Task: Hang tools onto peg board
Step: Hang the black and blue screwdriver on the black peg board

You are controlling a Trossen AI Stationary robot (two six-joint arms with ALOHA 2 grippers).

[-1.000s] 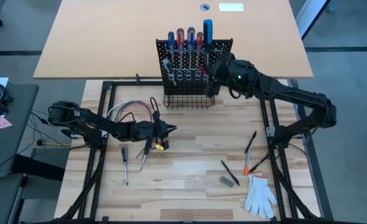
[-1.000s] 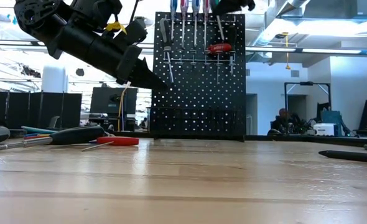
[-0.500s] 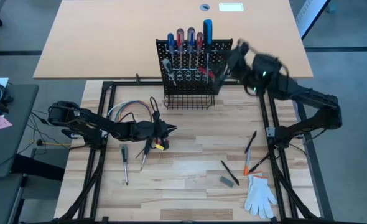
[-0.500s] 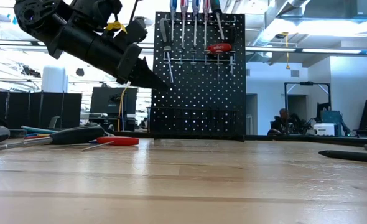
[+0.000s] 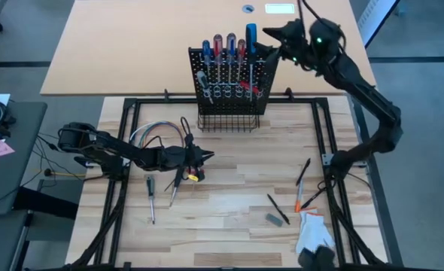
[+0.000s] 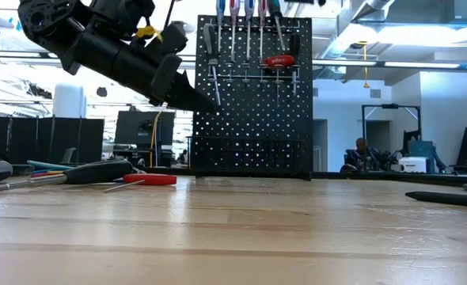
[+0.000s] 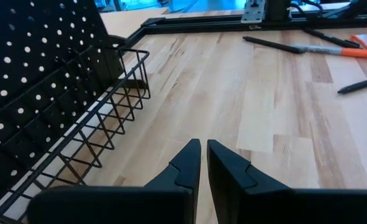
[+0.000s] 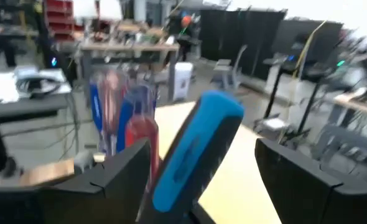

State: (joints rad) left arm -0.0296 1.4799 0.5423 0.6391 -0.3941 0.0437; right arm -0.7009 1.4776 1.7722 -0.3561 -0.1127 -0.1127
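Note:
The black peg board [image 5: 261, 69] stands at the table's far middle, with several screwdrivers hanging in its rings, among them a blue-handled one [image 5: 250, 36]. My right gripper [image 5: 272, 44] floats open, high beside the board's upper right. In the right wrist view that blue handle [image 8: 190, 155] shows ahead between its spread fingers, untouched. My left gripper [image 5: 205, 156] hovers shut over the table's left middle, near the board's wire basket [image 7: 90, 106]. Loose tools lie flat on the table: three screwdrivers [image 5: 150, 197] at the left, slim dark ones [image 5: 303, 172] at the right.
A loop of coloured wires [image 5: 153, 134] lies at the left, behind my left arm. A white glove [image 5: 313, 236], an orange-capped pen [image 5: 308, 200] and a small grey block [image 5: 273, 219] lie at the near right. Bare wood stretches across the table's near middle.
My right gripper has opened and come away from the peg board's right face. It has risen and swung toward the table's far right, rolling as it went, and now stands beside the board's top. The hung tools stay in place.

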